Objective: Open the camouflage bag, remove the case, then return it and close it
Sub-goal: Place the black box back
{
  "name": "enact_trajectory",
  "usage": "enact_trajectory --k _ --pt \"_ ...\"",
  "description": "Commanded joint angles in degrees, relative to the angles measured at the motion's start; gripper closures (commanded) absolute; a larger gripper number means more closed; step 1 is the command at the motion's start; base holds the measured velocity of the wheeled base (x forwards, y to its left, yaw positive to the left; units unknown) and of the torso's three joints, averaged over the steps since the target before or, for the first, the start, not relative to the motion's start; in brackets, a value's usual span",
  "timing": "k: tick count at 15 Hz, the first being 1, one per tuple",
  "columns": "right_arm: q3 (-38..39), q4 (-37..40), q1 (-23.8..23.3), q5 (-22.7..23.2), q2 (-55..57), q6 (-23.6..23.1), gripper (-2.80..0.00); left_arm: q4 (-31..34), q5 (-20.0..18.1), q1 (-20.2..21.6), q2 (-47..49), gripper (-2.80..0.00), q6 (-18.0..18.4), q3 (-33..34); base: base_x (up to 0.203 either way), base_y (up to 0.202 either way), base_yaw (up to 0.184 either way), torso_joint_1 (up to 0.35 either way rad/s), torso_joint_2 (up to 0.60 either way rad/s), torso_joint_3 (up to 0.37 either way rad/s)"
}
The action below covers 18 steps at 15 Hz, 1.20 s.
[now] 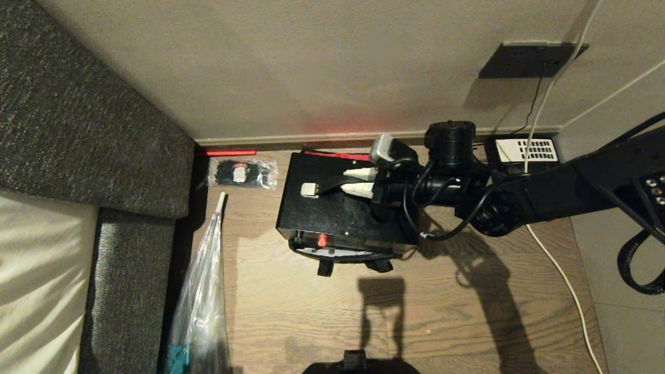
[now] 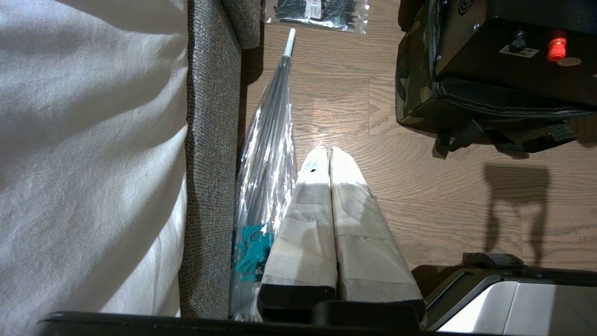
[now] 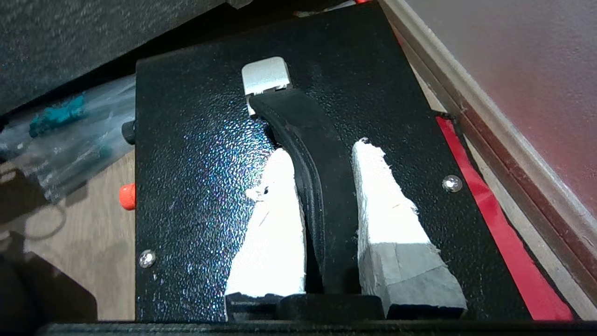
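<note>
The right gripper (image 3: 322,186) is nearest, its two white-wrapped fingers (image 3: 275,224) clenched on the black strap handle (image 3: 317,154) that arches off the top of the case (image 3: 196,154). The strap sits between the pads, one end fixed under a silver bracket (image 3: 265,77).

The case (image 1: 332,208) stands on the wooden floor (image 1: 291,311) close to the wall, apparently seated in the open camouflage bag (image 2: 415,79): from the left wrist view the camouflage fabric wraps its lower part, and a band of red lining (image 3: 485,200) shows along the wall side. How deep the case sits I cannot tell.

Judging from this, the main risk is the narrow, flexible strap. It can slip through the pads, or let the heavy-looking case tilt and swing, catching a corner on the bag's rim. The soft bag could also cling and drag along with it, since nothing holds it down. The wall and skirting are near, so a swing that way may knock them.

Further out lie a clear packet of black ties (image 1: 241,173), a clear umbrella (image 1: 205,280) beside the grey sofa (image 1: 78,130), and a telephone (image 1: 522,151) under the arm. The left gripper (image 2: 329,186) hangs parked above the floor, fingers pressed together and empty.
</note>
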Motion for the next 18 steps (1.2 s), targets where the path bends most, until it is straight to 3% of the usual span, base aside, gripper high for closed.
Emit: enact_trajectory --k 1,8,11,18 --pt "-1.7 0.38 0.11 0.23 -0.16 0.69 0.0 -0.01 0.02 0.05 -0.11 0.0 0.02 0.18 0.0 0.0 0.0 0.0 0.0 0.0" --pt "-2.68 -0.07 0.03 0.51 0.86 0.81 0.0 -0.01 0.02 0.07 -0.11 0.0 0.01 0.18 0.0 0.0 0.0 0.0 0.0 0.0" --pt "-3.09 -0.25 -0.35 2.01 1.56 3.02 0.0 -0.01 0.02 0.0 -0.11 0.0 0.02 0.18 0.0 0.0 0.0 0.0 0.0 0.0" --pt "-1.49 -0.25 -3.27 5.04 1.38 3.35 0.0 -0.01 0.02 0.06 -0.11 0.0 0.02 0.18 0.0 0.0 0.0 0.0 0.0 0.0"
